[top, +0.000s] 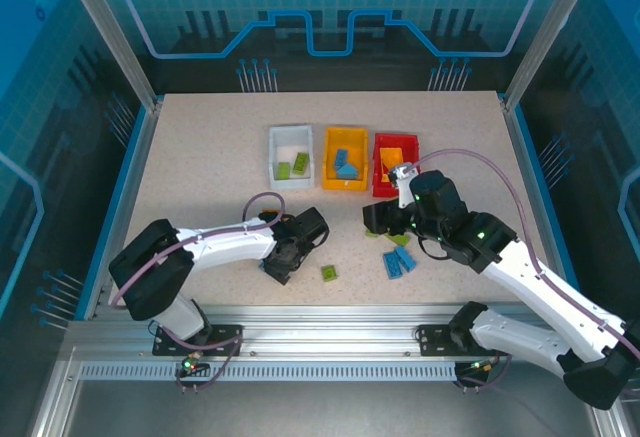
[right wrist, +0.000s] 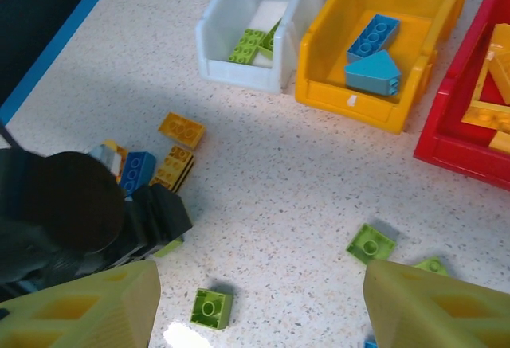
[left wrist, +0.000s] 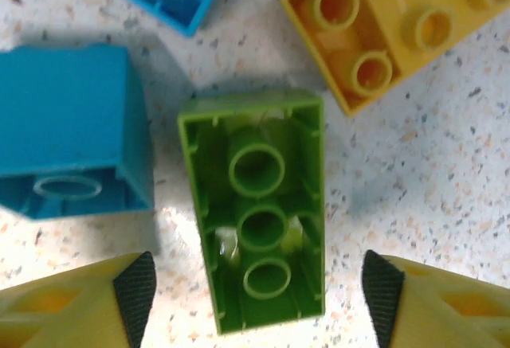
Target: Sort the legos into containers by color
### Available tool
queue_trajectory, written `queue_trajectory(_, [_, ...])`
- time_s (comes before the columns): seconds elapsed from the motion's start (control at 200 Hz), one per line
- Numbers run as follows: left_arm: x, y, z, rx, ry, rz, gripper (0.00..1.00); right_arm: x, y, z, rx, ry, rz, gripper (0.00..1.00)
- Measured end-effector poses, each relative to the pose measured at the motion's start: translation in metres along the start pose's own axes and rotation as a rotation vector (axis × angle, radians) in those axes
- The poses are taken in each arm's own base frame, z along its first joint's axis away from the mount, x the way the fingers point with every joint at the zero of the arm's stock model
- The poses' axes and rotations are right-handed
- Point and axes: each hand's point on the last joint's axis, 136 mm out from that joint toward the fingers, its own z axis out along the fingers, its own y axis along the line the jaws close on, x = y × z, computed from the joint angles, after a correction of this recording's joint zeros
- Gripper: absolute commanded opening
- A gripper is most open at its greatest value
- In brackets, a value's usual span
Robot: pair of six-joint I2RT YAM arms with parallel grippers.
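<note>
Speckled bench [left wrist: 414, 205] is being occupied by a green lego [left wrist: 259, 213], hollow side up. Its long axis is being pointed straight out between the jaws of the left tool [left wrist: 259, 292], which are spread wide and gripping nothing. White bin [right wrist: 239, 61], orange-yellow bin [right wrist: 351, 97] and red bin [right wrist: 454, 153] are being added by the right wrist view; right tool [right wrist: 259, 292] likewise spread, empty.

We're looking into a robotics lab cell. Aluminium posts [top: 105, 29] rise at the far corners, framing clear blue-tinted panels [top: 330, 27] printed with gear and circuit graphics. The speckled surface [top: 200, 157] sits inside blue edge trim [top: 118, 207]. Along the near edge, a slotted aluminium rail [top: 330, 319] carries two robot arms bolted side by side, the left arm [top: 220, 245] and the right arm [top: 540, 282], with a mauve cable [top: 480, 156] looping over the right one. Bright legos [top: 329, 272] lie scattered mid-surface, and three containers [top: 290, 183] stand in a row farther back. It's staged bench kit all round.
</note>
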Motion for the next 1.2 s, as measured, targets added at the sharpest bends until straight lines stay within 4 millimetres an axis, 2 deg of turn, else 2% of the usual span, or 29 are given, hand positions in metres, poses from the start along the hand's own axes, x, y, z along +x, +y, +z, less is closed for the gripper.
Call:
queue_trajectory(0.13, [-0.003,-0.001,0.002,-0.001,-0.008,-0.010,0.56,0.001,0.015,-0.002,-0.081,0.006,-0.002,0.71])
queue_trajectory(0.25, [-0.003,-0.004,0.002,0.010,-0.008,-0.014,0.50,0.005,0.026,-0.006,-0.149,0.018,0.004,0.71])
queue_trajectory(0.48, [-0.002,-0.006,0.004,0.016,-0.006,-0.007,0.39,0.003,0.032,-0.017,-0.191,-0.005,0.012,0.71])
queue_trajectory(0.635, [-0.003,-0.007,-0.001,0.028,-0.007,0.019,0.38,0.001,0.033,-0.020,-0.194,-0.017,0.017,0.71])
queue_trajectory(0.71, [-0.004,-0.013,-0.013,0.056,-0.017,0.049,0.38,0.000,0.032,-0.023,-0.192,-0.028,0.018,0.71])
queue_trajectory(0.81, [-0.005,-0.039,-0.049,0.158,-0.025,0.109,0.38,-0.004,0.031,-0.028,-0.188,-0.056,0.020,0.71])
queue_trajectory(0.91, [-0.009,-0.078,-0.095,0.298,-0.036,0.183,0.38,-0.014,0.034,-0.033,-0.201,-0.100,0.026,0.72])
queue_trajectory(1.02, [-0.029,-0.120,-0.138,0.414,-0.071,0.253,0.39,-0.027,0.033,-0.033,-0.208,-0.146,0.050,0.73])
queue_trajectory(1.115, [-0.059,-0.149,-0.157,0.441,-0.109,0.314,0.40,-0.037,0.030,-0.026,-0.199,-0.157,0.075,0.73])
queue_trajectory(1.2, [-0.087,-0.177,-0.159,0.425,-0.161,0.391,0.40,-0.046,0.028,-0.017,-0.187,-0.154,0.090,0.72])
